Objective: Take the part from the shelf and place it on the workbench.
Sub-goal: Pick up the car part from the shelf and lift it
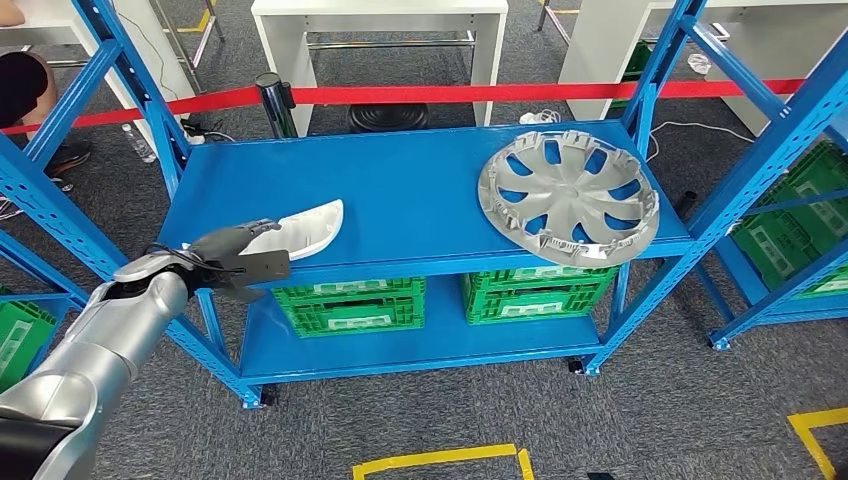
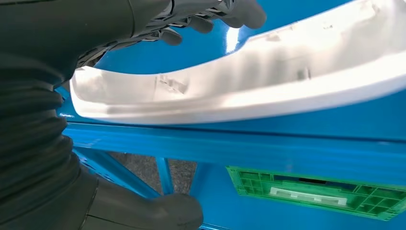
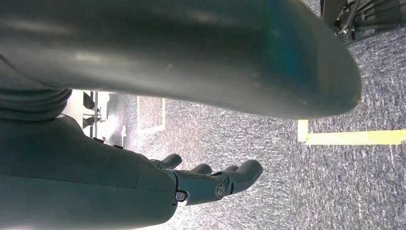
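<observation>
On shelf (image 1: 420,190), left hand (image 1: 240,255) around part (image 1: 305,228)

the head view is evenly and brightly lit, with soft shadows and straight lines bowing slightly toward its edges. in the left wrist view the curved white plastic part (image 2: 268,81) is overexposed and soft, with glare on the glossy blue metal shelf (image 2: 230,40). the right wrist view is bright, its nearest grey surfaces blurred.
</observation>
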`<state>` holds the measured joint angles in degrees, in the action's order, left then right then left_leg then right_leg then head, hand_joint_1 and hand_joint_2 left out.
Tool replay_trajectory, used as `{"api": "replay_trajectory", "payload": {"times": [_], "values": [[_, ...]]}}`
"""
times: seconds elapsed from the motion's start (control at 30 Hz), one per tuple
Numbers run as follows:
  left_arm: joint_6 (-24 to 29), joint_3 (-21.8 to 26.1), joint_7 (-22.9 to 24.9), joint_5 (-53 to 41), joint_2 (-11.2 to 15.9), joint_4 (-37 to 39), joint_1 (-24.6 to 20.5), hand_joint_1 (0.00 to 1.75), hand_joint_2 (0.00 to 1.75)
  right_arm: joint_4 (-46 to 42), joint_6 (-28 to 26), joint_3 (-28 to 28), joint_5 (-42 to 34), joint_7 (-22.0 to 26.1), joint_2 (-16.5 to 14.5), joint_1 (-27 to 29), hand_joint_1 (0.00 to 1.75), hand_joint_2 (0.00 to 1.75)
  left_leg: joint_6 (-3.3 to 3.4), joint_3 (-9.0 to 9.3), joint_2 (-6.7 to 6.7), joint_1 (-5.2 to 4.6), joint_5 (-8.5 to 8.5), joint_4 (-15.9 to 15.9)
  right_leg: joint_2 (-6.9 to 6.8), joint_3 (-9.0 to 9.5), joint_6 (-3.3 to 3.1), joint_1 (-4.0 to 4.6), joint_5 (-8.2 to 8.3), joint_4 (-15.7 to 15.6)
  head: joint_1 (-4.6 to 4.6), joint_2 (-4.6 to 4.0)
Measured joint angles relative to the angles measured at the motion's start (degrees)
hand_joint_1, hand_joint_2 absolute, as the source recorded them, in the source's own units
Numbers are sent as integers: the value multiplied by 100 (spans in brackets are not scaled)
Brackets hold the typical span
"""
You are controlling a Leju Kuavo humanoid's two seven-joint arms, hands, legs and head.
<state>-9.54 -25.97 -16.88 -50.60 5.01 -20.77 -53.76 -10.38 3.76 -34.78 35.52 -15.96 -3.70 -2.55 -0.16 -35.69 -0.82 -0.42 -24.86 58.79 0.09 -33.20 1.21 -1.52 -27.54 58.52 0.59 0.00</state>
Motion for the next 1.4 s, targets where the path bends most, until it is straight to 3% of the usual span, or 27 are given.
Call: {"api": "replay_trajectory", "payload": {"times": [0.27,0.4,0.9,1.4], "values": [[821,-192,438,-158,-200,-55,250,7,175,0,-19,-79,0,0,-1,-5,0,0,-1,4,1,1,3,-6,0,-2,0,2,0,6,0,0],[855,-233,470,-166,-245,-62,310,175,175,0,-20,-89,5,0,-1,-6,0,0,-1,4,1,1,3,-7,1,-3,0,1,-1,6,0,0],[1562,-301,488,-103,-414,-75,458,175,175,0,-36,-114,36,0,-1,-16,0,0,0,8,0,1,3,-7,0,4,4,0,-3,6,0,0],[1679,-335,449,-51,-540,-76,455,175,175,0,-73,-230,15,0,-1,-22,0,0,0,13,0,1,4,-8,0,7,5,1,-3,7,0,0]]}}
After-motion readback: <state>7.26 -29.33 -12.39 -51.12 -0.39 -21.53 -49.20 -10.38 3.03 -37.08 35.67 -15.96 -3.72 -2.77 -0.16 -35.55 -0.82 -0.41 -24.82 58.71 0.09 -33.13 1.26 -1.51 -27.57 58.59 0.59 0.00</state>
